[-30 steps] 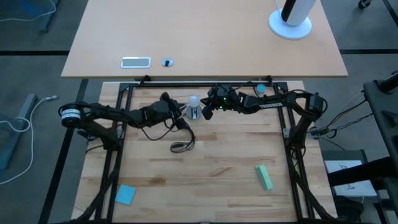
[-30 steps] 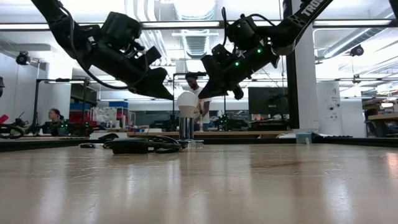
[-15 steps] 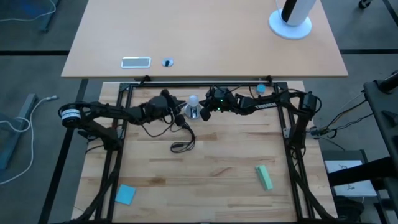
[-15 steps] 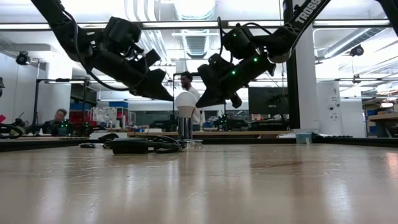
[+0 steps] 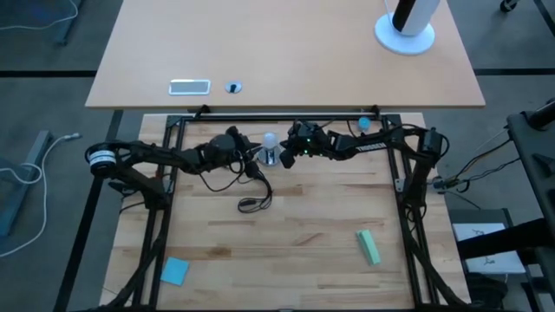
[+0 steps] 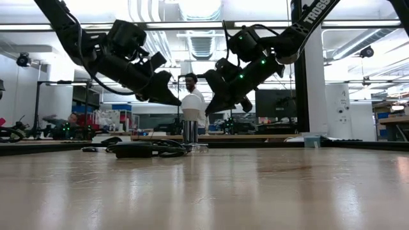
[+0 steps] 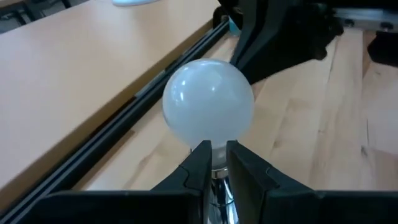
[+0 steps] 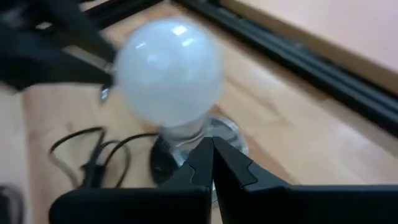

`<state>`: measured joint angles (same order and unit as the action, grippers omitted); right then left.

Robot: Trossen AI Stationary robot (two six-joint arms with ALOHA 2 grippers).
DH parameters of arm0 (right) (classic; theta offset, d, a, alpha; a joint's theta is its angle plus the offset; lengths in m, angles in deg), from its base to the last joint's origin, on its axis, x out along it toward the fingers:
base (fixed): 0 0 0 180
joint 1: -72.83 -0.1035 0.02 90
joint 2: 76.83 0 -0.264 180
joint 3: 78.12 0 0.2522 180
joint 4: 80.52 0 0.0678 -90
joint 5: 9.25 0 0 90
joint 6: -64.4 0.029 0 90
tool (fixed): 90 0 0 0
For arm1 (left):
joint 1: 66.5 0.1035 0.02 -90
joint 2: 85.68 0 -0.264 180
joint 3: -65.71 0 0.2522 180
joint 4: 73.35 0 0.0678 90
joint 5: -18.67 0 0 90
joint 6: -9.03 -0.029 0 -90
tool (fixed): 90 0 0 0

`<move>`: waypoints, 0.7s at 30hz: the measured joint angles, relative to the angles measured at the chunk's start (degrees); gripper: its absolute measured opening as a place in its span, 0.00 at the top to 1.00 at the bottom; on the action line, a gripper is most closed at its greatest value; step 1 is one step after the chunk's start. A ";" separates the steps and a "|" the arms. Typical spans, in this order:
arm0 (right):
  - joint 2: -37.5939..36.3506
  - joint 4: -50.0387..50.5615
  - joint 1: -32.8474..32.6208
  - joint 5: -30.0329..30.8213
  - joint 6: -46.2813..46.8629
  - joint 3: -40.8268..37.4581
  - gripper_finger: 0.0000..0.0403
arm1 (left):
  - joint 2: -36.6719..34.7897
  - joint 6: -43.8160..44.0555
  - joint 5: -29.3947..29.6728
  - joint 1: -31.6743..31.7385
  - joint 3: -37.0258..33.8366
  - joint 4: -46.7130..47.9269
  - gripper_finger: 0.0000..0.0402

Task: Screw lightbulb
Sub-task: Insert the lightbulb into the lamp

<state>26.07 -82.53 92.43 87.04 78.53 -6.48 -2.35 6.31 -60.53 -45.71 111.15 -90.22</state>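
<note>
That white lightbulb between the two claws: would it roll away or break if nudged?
The lightbulb stands upright in the socket, so it probably won't roll. Its smooth round surface looks slippery and likely fragile. Top-heavy on that small base, it might tip.

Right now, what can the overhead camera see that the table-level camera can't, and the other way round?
Only the high view shows the green block and the blue square. Only the low view shows the room behind, with a person standing there. Both show the lightbulb upright in its socket, with the left gripper and right gripper flanking it.
</note>
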 joint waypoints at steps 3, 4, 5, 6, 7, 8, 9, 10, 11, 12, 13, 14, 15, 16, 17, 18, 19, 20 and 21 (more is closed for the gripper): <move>-0.03 -0.30 0.24 -0.44 -1.18 1.18 1.00 | 0.00 -0.37 -0.91 0.33 0.14 -0.10 0.90; -0.02 -0.28 0.24 -0.94 -1.67 1.78 1.00 | 0.01 -0.72 -0.91 0.36 0.17 -0.27 0.90; 0.08 -0.17 0.23 -1.41 -2.17 2.47 1.00 | 0.09 -0.97 -0.85 0.39 0.20 -0.34 0.90; 0.12 0.00 0.26 -1.91 -2.40 2.90 1.00 | 0.10 -1.10 -0.82 0.46 0.20 -0.18 0.90; 0.16 0.37 0.25 -2.19 -2.41 3.40 1.00 | 0.11 -1.10 -0.79 0.53 0.20 -0.18 0.90; 0.23 0.84 0.15 -2.30 -2.44 3.90 1.00 | 0.11 -1.11 -0.78 0.65 0.20 -0.18 0.90; 0.23 1.33 0.07 -2.24 -2.45 4.32 1.00 | 0.11 -1.09 -0.76 0.75 0.20 -0.18 0.90; 0.23 1.82 -0.04 -2.27 -2.45 4.60 1.00 | 0.25 -1.09 -0.54 0.75 0.20 -0.13 0.90; 0.24 2.49 -0.13 -2.29 -2.42 4.83 1.00 | 0.33 -1.07 -0.31 0.91 0.21 -0.15 0.90; 0.24 3.03 -0.19 -2.34 -2.42 5.03 1.00 | 0.35 -1.07 -0.21 1.10 0.23 -0.12 0.90; 0.23 3.64 -0.25 -2.52 -2.43 5.23 1.00 | 0.35 -1.07 0.22 1.14 0.30 -0.04 0.90; 0.23 3.91 -0.36 -2.71 -2.45 5.35 1.00 | 0.37 -1.06 0.80 1.15 0.33 -0.04 0.90; 0.23 4.06 -0.44 -2.88 -2.45 5.39 1.00 | 0.37 -1.07 1.28 1.16 0.33 -0.04 0.90; 0.23 4.26 -0.67 -3.07 -2.45 5.39 1.00 | 0.38 -1.05 1.61 1.24 0.33 -0.02 0.90; 0.23 4.46 -0.88 -3.19 -2.45 5.33 1.00 | 0.42 -1.07 1.67 1.28 0.33 0.00 0.90; 0.23 4.49 -1.17 -3.32 -2.45 5.22 1.00 | 0.42 -1.07 1.75 1.32 0.33 0.02 0.90; 0.23 4.48 -1.44 -3.60 -2.47 5.19 1.00 | 0.42 -1.05 1.84 1.40 0.33 0.02 0.90; 0.23 4.40 -1.69 -4.05 -2.48 5.19 1.00 | 0.42 -1.03 1.85 1.50 0.34 0.00 0.90; 0.24 4.30 -1.97 -4.39 -2.52 5.19 1.00 | 0.42 -0.85 1.72 1.51 0.38 -0.05 0.90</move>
<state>26.31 -78.22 90.46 82.65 76.01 -1.29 -1.94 5.46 -58.82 -44.21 111.53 -90.27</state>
